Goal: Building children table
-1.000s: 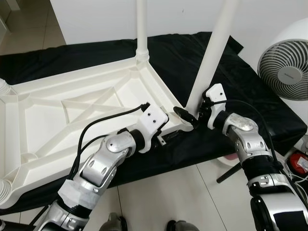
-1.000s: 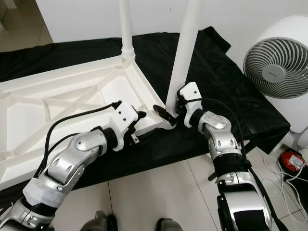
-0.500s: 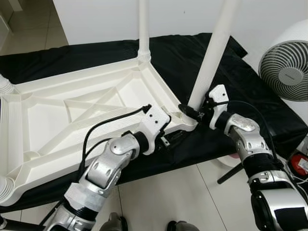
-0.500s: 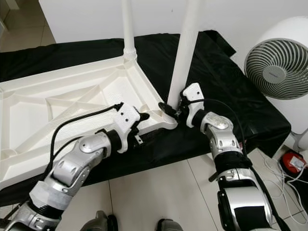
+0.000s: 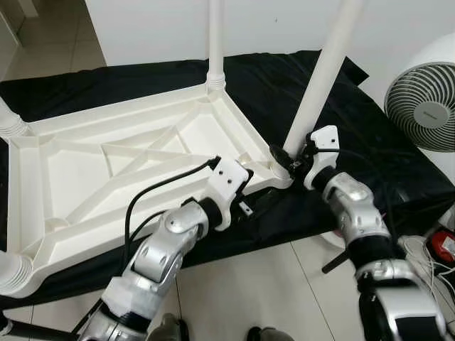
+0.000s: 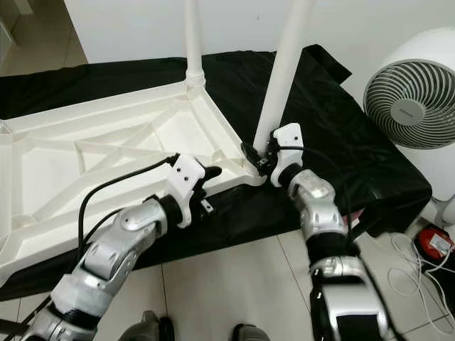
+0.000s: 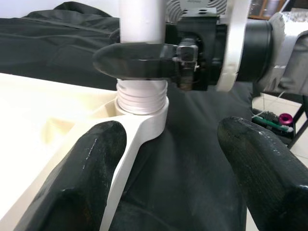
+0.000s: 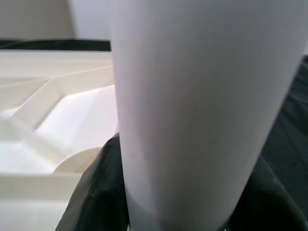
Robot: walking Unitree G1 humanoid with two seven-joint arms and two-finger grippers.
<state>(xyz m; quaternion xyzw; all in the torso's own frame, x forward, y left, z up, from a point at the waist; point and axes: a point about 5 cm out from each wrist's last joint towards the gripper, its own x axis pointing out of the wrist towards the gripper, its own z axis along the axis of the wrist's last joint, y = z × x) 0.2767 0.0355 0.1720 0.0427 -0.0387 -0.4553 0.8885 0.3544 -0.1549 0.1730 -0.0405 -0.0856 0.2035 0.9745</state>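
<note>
**Left eye view: leg going into the near-right corner socket**

Nearest to us, our left gripper [image 5: 245,206] hovers with its fingers spread apart, just beside the near long edge of the upturned white table top [image 5: 106,170], holding nothing. The left wrist view looks between those two fingers straight at the corner socket [image 7: 144,120].

Just right of it, our right gripper [image 5: 288,162] is clamped around the base of the white table leg [image 5: 323,78], right above its threaded end, which sits in that near-right corner socket. The leg leans a little to the right.

Farther off, a second leg [image 5: 215,35] stands upright in the far-right corner. The table top lies on a black cloth [image 5: 370,135], with a white fan [image 5: 426,106] at far right.

We judge the leg to be light, stiff, smooth plastic, so it may slip while turning. Holding low near the thread gives control; the table top probably needs steadying at its rim.
</note>
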